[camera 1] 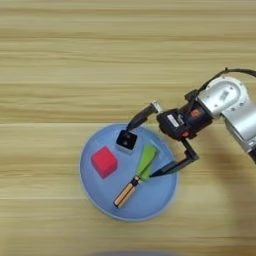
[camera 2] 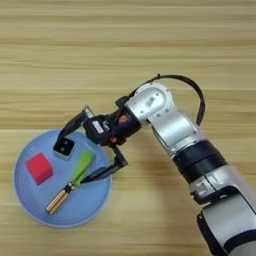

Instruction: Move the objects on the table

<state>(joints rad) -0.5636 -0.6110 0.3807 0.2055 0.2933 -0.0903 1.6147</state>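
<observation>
The robot's right pincer [camera 1: 141, 148] of two black fingers hangs spread wide over the right half of the round light-blue plate [camera 1: 95, 190], holding nothing. Its upper finger tip sits at the top edge of the small black-and-white cube [camera 1: 126, 140] — touching or just above it, I cannot tell which. The lower finger tip points at the lower end of the flat green bar [camera 1: 146, 161], which lies tilted between the two fingers. Just beyond that lower tip, further down and left, the thin orange-brown stick with a dark tip [camera 1: 125, 194] meets the bar's end. The red cube [camera 1: 104, 162] rests on the plate well to the left, outside the fingers' span. All four pieces lie on the plate, which sits on the light wooden table [camera 1: 125, 60]. The risk, as I judge it: closing from this spread would sweep cube and bar together — the bar could pivot and flick the stick, or the little cube could tip away off the rim.
</observation>
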